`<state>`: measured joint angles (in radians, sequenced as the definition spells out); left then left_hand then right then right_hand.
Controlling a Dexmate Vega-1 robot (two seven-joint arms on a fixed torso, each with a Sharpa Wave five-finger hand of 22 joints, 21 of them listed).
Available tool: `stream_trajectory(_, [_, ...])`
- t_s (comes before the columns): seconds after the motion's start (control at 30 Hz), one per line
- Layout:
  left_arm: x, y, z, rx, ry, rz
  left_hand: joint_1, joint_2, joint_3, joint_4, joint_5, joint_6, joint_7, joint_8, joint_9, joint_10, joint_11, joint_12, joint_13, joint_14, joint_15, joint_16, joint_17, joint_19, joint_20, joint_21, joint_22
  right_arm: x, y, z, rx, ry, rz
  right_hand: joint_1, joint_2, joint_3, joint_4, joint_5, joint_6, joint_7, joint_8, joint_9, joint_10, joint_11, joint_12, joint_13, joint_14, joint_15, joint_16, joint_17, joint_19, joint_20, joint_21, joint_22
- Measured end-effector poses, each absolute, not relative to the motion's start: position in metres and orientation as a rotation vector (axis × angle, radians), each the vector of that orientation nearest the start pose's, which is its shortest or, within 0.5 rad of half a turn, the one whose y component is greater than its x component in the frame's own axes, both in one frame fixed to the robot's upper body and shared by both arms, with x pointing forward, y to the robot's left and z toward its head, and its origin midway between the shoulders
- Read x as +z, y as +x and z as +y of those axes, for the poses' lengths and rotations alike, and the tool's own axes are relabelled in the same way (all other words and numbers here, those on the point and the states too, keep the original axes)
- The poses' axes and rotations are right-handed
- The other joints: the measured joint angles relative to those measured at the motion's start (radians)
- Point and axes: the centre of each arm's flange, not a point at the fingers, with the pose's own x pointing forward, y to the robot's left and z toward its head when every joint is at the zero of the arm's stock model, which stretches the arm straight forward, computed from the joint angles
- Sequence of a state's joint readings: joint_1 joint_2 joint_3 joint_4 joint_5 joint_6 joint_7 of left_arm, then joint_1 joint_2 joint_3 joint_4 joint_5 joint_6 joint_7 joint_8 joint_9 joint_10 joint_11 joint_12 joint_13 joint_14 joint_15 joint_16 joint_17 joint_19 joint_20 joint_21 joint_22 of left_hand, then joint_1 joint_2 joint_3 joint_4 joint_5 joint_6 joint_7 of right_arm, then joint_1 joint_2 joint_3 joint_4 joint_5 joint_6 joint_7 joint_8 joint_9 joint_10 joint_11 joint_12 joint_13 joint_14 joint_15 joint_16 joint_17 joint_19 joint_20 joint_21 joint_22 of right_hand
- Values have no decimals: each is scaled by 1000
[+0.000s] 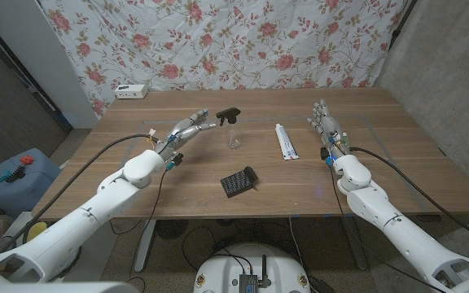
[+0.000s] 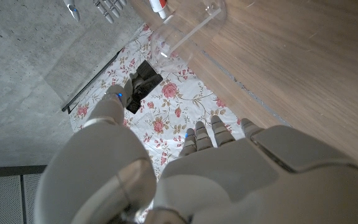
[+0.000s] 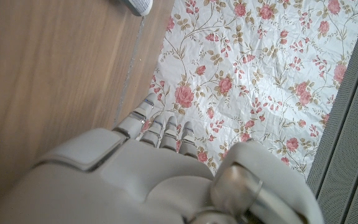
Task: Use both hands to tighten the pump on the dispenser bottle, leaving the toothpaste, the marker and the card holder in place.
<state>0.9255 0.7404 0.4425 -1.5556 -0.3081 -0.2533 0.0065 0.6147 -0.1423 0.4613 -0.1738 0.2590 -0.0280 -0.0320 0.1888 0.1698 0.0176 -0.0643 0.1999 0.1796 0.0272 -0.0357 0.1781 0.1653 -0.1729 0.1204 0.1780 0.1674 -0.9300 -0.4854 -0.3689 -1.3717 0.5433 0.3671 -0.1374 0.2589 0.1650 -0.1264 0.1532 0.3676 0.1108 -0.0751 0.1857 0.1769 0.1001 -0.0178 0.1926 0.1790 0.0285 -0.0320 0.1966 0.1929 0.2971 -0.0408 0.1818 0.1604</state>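
- Head view: the clear bottle (image 1: 234, 137) with its black pump (image 1: 227, 115) stands upright on the worktop (image 1: 397, 175), upper middle of the frame.
- Left robot hand (image 1: 187, 130) reaches in just left of the pump, fingers spread, holding nothing.
- Right robot hand (image 1: 325, 122) stands at the right, well apart from the bottle, fingers apart and empty.
- Toothpaste (image 1: 284, 142) lies between the bottle and the right robot hand; the black card holder (image 1: 239, 181) lies below the bottle.

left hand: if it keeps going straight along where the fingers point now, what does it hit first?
Most likely the dispenser bottle. In the head view the left hand points across the table at it, fingertips near its black pump. Depth is unclear, so it might meet the pump before the clear body.
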Motion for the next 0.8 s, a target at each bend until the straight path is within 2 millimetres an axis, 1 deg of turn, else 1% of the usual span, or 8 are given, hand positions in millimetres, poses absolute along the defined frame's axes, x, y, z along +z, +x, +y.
stream_trajectory(0.13, [-28,603,266,-280,528,-643,15,-5,-4,4,5,1,2,0,0,3,-3,4,0,6,1,0,0,-3,3,0,0,-52,632,-279,92,38,-650,0,0,3,3,0,0,0,0,0,0,0,0,0,0,0,0,0,0,0,0,0])
stream_trajectory(0.27, [-28,602,263,-265,565,-651,34,-8,-8,0,8,2,2,0,0,11,-7,4,0,12,0,0,-1,-2,3,0,0,-55,632,-278,90,45,-652,0,0,2,3,0,0,0,0,0,0,0,0,0,0,0,0,0,0,0,0,0])
stream_trajectory(0.4, [-29,602,261,-252,590,-660,59,-14,-17,0,16,13,3,4,0,29,-11,7,0,38,-1,8,-3,-2,3,8,0,-57,632,-278,89,49,-652,0,0,2,3,0,0,0,0,0,0,0,0,0,0,0,0,0,0,0,0,0])
stream_trajectory(0.43, [-29,603,259,-252,592,-661,64,-8,-17,1,16,16,2,4,0,32,-14,7,0,39,0,8,-3,3,-2,8,0,-58,632,-278,89,50,-653,0,0,2,3,0,0,0,0,0,0,0,0,0,0,0,0,0,0,0,0,0])
stream_trajectory(0.53, [-30,603,257,-242,604,-668,78,-9,-19,3,16,25,0,7,0,44,-12,11,0,57,-2,8,-3,3,-3,8,0,-59,631,-279,87,52,-652,0,0,2,3,0,0,0,0,0,6,5,0,0,0,0,0,0,0,0,0,0])
stream_trajectory(0.57, [-30,603,257,-236,611,-671,84,-15,-22,0,20,26,-2,7,0,49,-13,11,-1,58,-3,8,-3,3,-10,8,0,-60,631,-279,86,52,-651,0,0,2,3,0,0,0,0,0,11,0,0,0,0,0,0,0,0,0,0,0])
stream_trajectory(0.73, [-33,603,253,-224,624,-678,103,-12,-29,7,26,32,3,7,0,56,-14,11,-3,71,0,8,-2,1,-12,8,0,-61,631,-280,86,57,-653,-4,-4,2,3,0,0,0,0,0,11,0,0,0,2,-2,0,0,0,0,0,0])
stream_trajectory(0.8, [-34,604,252,-217,624,-681,115,-10,-35,7,26,37,-2,7,0,62,-20,11,-3,74,-3,8,-2,-1,-21,8,0,-63,631,-280,89,57,-653,-4,-4,2,3,0,0,0,0,0,11,0,0,0,4,-4,0,0,0,0,0,0])
